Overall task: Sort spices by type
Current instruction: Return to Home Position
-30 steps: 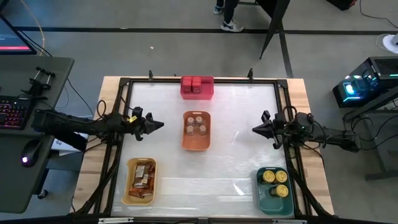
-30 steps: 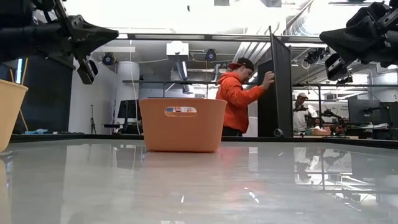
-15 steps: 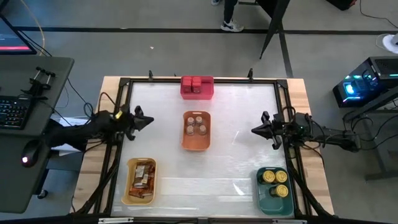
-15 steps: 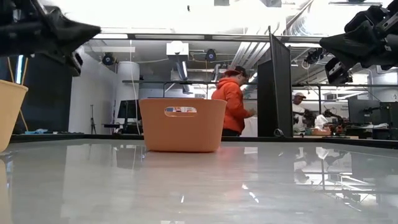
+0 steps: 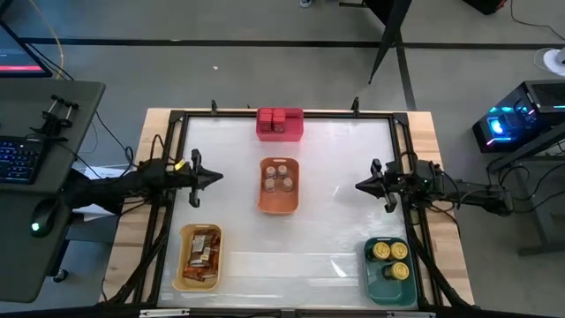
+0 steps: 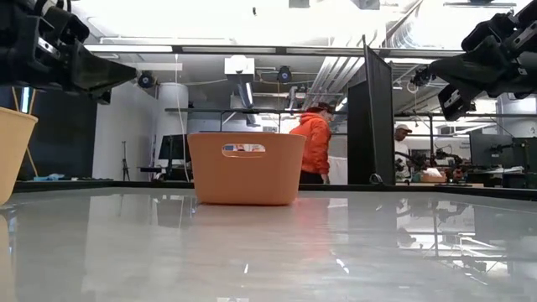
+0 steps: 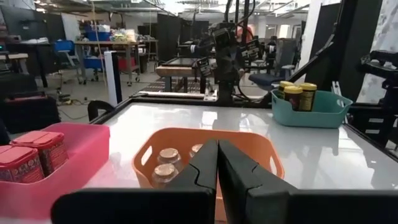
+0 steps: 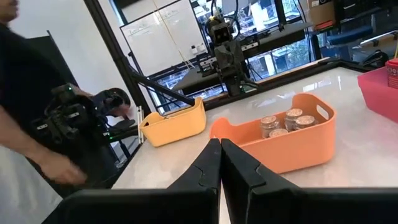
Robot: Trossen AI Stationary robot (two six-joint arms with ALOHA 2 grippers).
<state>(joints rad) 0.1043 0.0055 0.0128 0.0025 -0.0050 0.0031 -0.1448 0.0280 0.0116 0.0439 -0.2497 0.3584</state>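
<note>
**Four kinds, four bins, both arms held clear**

The orange bin point(image 5: 279, 205), a round-cornered plastic tub with a slot handle in its wall, stands in the middle of the glossy white table point(image 5: 335, 231). It holds the pale-lidded jars point(image 5: 279, 178), small rounds packed close together. From table height its wall hides them completely. Past the left arm's own fingers only a few lids show.

Just beyond the orange bin, at the far edge, a pink bin point(image 5: 297, 132) carries the red boxes point(image 5: 279, 117).

Left of the orange bin and nearer the front sits a yellow bin point(image 5: 182, 256). The printed packets point(image 5: 203, 252) lie flat in it in a heap, their print too small to read. At table height this bin is cut off at the side.

Right of the orange bin, at the front corner, a teal bin point(image 5: 372, 276) holds the yellow-topped tins point(image 5: 380, 251).

The left gripper point(image 5: 214, 177) hangs above the table left of the orange bin, tips aimed at it, fingers pressed together on nothing. The right gripper point(image 5: 361, 185) faces it from the other side of the bin, fingers likewise together and holding nothing.

A person point(image 6: 315, 147) in an orange top stands in the room far behind the orange bin, beside a dark panel.
</note>
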